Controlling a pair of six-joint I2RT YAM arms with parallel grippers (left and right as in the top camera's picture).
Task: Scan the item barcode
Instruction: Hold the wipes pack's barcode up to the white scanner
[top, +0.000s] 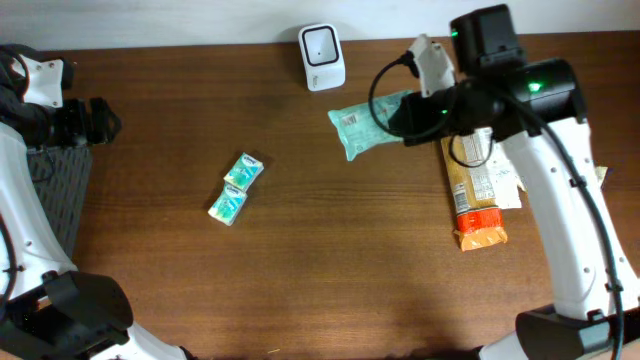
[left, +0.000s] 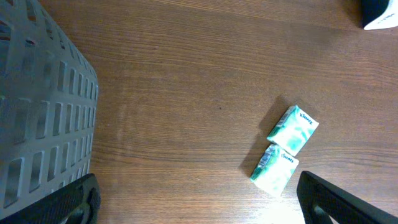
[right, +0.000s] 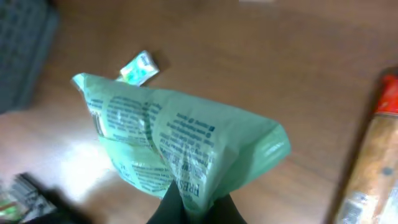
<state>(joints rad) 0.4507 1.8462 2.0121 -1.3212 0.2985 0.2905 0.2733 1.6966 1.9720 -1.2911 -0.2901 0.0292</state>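
A crumpled green pouch with dark print is filling the right wrist view. The right claw is pinching its near edge, the fingers closed tight on the film so that the plastic is bunching up between them. From overhead the pouch is held up above the back of the bench, just right of and slightly nearer than the white scanner, apart from it. A long snack packet with an orange end is lying on the bench right of the pouch, under the right arm. Two small tissue packs are lying end to end, touching, near the middle of the bench and well apart from the pouch. The left claw is hovering at the far left with its fingers spread wide and holding nothing, beside a grey basket.
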